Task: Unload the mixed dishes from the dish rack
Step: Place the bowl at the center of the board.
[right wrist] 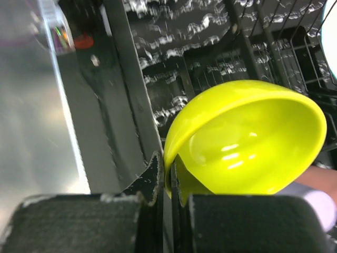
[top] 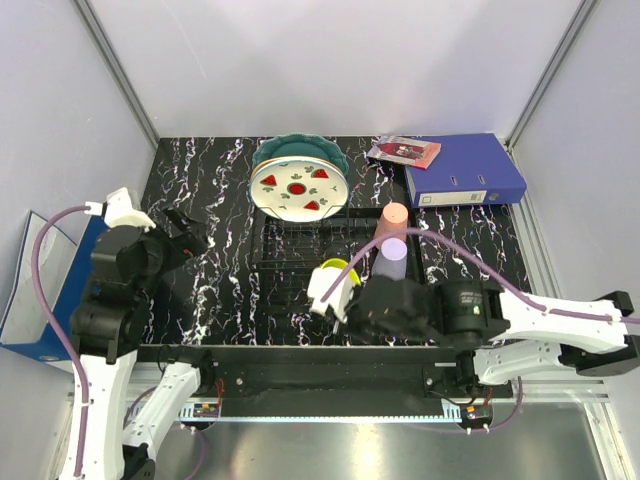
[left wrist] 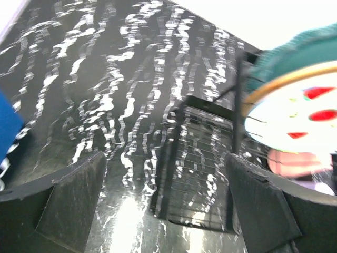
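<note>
Top view. Dish rack sits mid-table on the marble tabletop. Three plates stand in its far end, leaning: white plate with red-green marks nearest, cream-orange plate showing only as a rim behind it, teal scalloped plate farthest. Pink cup and lavender cup stand in line at the rack's right side, pink farther; inside the wires or just outside, cannot tell. Right gripper is at the middle of the rack's near side, clamped on the small yellow bowl. Left gripper is left of the rack, apart from it, holding nothing. Blue binder and small red-patterned booklet lie at far right.

Left wrist view. Left gripper has its jaws spread wide with nothing between them. Rack lies ahead. White plate, cream-orange rim and teal plate show at right, pink cup below them, blurred.

Right wrist view. Right gripper is pinched tight on the bowl's rim; the bowl is tilted, hollow facing the camera, nothing in it. Rack wires run behind. Whether the bowl rests on anything, cannot tell.
</note>
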Robot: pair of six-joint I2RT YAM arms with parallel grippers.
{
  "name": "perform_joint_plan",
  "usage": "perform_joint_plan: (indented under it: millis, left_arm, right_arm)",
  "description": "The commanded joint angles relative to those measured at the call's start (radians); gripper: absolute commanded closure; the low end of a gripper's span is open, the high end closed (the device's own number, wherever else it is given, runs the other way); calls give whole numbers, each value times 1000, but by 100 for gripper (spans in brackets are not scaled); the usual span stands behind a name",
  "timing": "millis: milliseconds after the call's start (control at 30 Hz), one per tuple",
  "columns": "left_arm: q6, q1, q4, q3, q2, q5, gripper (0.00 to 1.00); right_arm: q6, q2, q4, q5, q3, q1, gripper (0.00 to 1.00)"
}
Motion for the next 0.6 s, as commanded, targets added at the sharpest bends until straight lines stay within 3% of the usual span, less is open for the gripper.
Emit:
perform_joint_plan:
  millis: [0,200,400,567]
  left_arm:
    - [85,-4,21,78,18,271,1]
    - [127,-33,13,92,21,446,3]
    - [170,-106,-70,112,-9,433,2]
    - [177,-139,-82,52,-5,486,9]
  right_arm:
    - [-107,54,-76,250,38,138,100]
    - [-184,187,-150,310,68,266,100]
    - [-231,243,-168,273,79,295,100]
    - [-285,272,-150,270,108,295,100]
